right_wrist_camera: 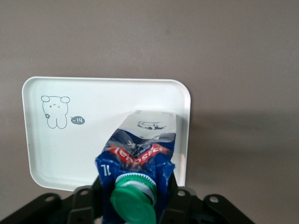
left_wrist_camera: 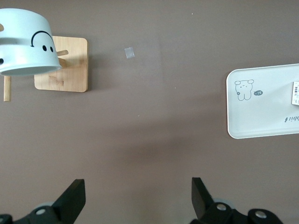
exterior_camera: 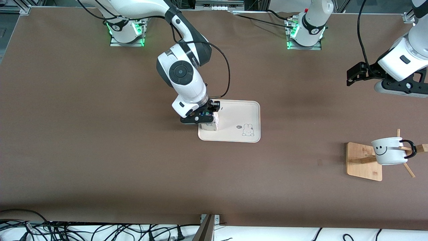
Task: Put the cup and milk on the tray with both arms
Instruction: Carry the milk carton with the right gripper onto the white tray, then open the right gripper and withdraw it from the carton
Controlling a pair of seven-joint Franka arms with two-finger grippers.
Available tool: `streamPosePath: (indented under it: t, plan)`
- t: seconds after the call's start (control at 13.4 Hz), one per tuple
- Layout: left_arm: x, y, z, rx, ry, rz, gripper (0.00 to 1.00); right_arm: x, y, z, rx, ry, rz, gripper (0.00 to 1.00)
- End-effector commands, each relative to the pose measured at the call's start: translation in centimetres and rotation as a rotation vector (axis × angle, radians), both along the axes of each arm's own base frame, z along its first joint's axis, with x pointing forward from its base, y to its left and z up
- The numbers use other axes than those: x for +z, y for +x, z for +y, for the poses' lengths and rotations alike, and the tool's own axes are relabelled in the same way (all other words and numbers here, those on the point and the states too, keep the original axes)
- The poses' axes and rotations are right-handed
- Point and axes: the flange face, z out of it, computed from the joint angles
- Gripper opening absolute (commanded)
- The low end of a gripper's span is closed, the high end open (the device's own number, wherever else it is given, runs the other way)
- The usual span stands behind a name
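Milk (exterior_camera: 212, 124) upright on tray (exterior_camera: 240, 115); cup (exterior_camera: 389, 151) (smiley-faced) well apart.

The table (exterior_camera: 100, 150) is covered in a brown, matt, smooth sheet. The tray (exterior_camera: 244, 113) looks like smooth cream plastic with a soft shine. The milk (right_wrist_camera: 140, 158) is a glossy printed paper carton, and its green cap (right_wrist_camera: 133, 205) looks like ridged plastic. The cup (exterior_camera: 388, 151) is shiny and white. The stand (exterior_camera: 359, 160) is made of pale wood.

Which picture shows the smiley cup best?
The front view: the whole cup shows, hanging on its wooden stand, face and handle clear. The left wrist view cuts off part of the cup. The right wrist view misses it.
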Motion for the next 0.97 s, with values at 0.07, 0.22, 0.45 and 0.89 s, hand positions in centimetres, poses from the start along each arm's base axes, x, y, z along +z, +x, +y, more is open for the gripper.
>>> streamPosePath:
  t: [0.07, 0.22, 0.45, 0.89]
  plan:
    - [0.6, 0.3, -0.3, -0.007, 0.006, 0.006, 1.00, 3.5, 2.1, -2.0, -0.037, 0.004, -0.055, 1.00]
    - [0.6, 0.2, -1.0, -0.016, 0.009, 0.004, 1.00, 6.2, 5.1, -8.0, -0.091, -0.037, -0.047, 1.00]
    - [0.6, 0.2, -1.0, -0.008, 0.008, 0.004, 1.00, 13.2, 7.1, -17.3, -0.005, 0.010, -0.021, 1.00]
    - [-1.6, 1.1, -0.5, 0.005, 0.007, 0.045, 1.00, 20.3, 4.0, -33.0, 0.069, -0.011, 0.018, 1.00]
